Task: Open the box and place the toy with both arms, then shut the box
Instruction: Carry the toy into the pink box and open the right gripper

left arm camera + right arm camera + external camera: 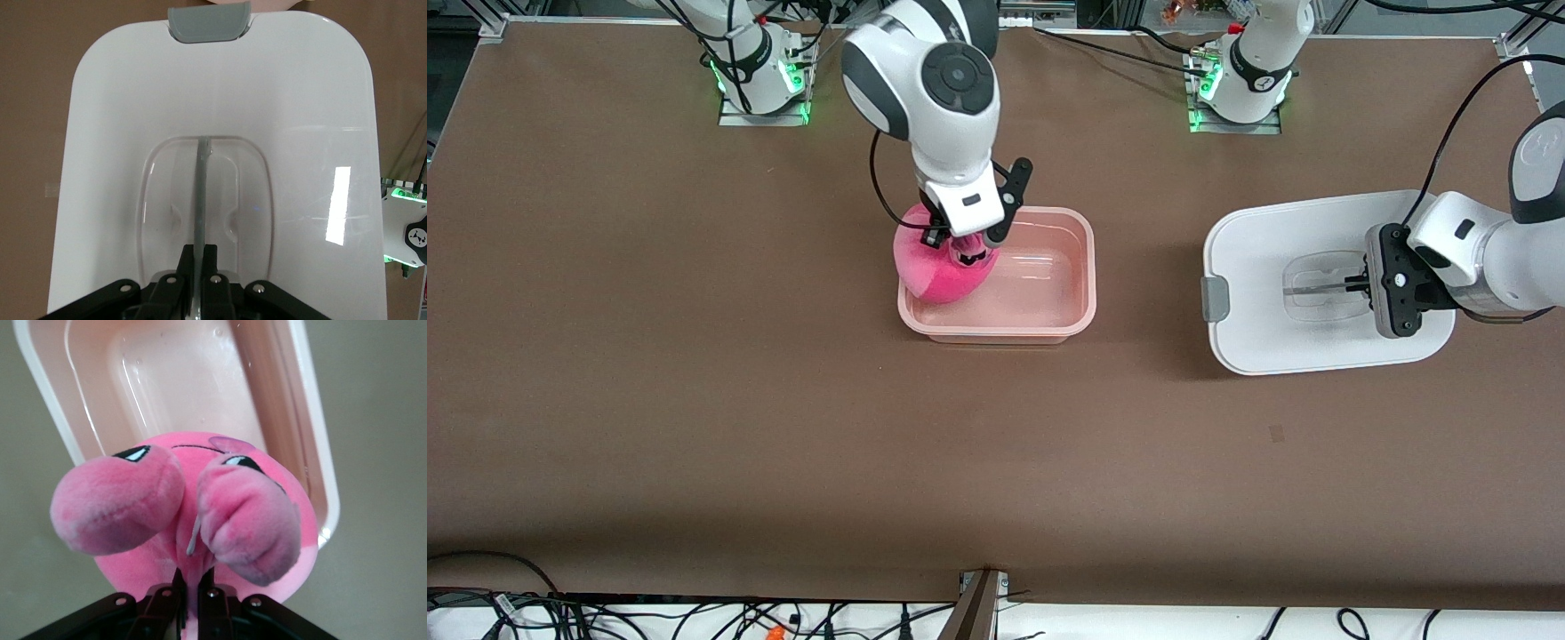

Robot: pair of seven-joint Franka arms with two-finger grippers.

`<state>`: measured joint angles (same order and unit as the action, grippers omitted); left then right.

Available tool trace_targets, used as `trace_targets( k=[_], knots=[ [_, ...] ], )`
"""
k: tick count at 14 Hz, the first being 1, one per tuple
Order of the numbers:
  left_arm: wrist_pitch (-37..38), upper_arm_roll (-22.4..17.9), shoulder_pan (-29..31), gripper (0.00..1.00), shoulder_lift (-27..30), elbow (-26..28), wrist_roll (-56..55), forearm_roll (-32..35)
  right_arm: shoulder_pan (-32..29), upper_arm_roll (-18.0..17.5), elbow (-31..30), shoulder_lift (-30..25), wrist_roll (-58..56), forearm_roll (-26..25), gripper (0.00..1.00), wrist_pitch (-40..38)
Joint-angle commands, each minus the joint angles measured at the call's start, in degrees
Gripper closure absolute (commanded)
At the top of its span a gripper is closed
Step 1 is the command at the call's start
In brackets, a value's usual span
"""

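Note:
The pale-pink box (1067, 267) stands open in the middle of the table. My right gripper (963, 252) is shut on the hot-pink plush toy (938, 271) and holds it over the box's end toward the right arm's end, partly over the rim. In the right wrist view the toy (193, 513) hangs over the box (193, 380), and the gripper (191, 581) pinches a fold of it. The white lid (1272, 240) is held up above the table toward the left arm's end. My left gripper (1356, 284) is shut on the lid's handle bar (201, 193); the left wrist view shows the gripper (199, 257).
A grey clip (1215, 298) sits on the lid's edge facing the box; it also shows in the left wrist view (209, 23). Brown table surface lies between box and lid. Cables run along the table's edge nearest the front camera.

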<state>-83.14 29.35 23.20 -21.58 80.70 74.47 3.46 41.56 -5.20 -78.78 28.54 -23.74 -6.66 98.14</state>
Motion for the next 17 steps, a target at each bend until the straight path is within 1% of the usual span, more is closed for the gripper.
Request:
trace_targets(
  k=[1,3,5,6,7,8,9,14,15,17],
  knots=[
    [2.4,0.3,0.4,1.0,0.3,-1.2,0.8,-1.3,2.5,0.7,2.9,4.1,0.1,-2.0,1.0,0.8],
    [4.1,0.2,0.4,1.0,0.2,-1.2,0.5,-3.1,3.5,0.7,2.9,6.2,1.7,-4.4,1.0,3.1],
    [4.2,0.2,0.4,1.0,0.2,-1.2,1.2,-3.8,3.5,0.9,2.9,8.2,2.1,-4.5,1.0,6.0],
    [4.6,0.2,0.4,1.0,0.2,-1.2,2.8,-3.8,3.5,1.0,2.9,9.2,2.2,-4.5,0.9,7.6],
    [4.8,0.3,0.2,1.0,0.3,-1.2,4.6,-3.6,3.6,1.1,2.9,10.4,2.2,-4.7,0.59,9.2],
    [5.0,0.3,0.2,1.0,0.3,-1.0,5.1,-3.7,3.6,1.1,2.9,11.3,2.2,-4.7,0.02,11.0],
    [5.5,0.3,0.4,1.0,0.2,-0.9,5.2,-3.9,3.7,1.1,2.9,12.0,3.0,-4.7,0.0,12.6],
    [6.1,0.1,0.6,1.0,0.1,-0.8,4.8,-4.2,5.0,0.9,2.9,13.3,16.7,-4.1,0.0,22.1],
    [6.4,0.1,1.1,1.0,0.0,-0.7,4.7,-4.9,5.0,0.8,2.9,13.3,18.2,-3.9,0.0,23.1],
    [6.5,0.1,1.0,1.0,0.1,-0.6,4.4,-5.1,4.8,0.7,2.9,12.4,20.0,-3.7,0.0,22.5]
  ],
)
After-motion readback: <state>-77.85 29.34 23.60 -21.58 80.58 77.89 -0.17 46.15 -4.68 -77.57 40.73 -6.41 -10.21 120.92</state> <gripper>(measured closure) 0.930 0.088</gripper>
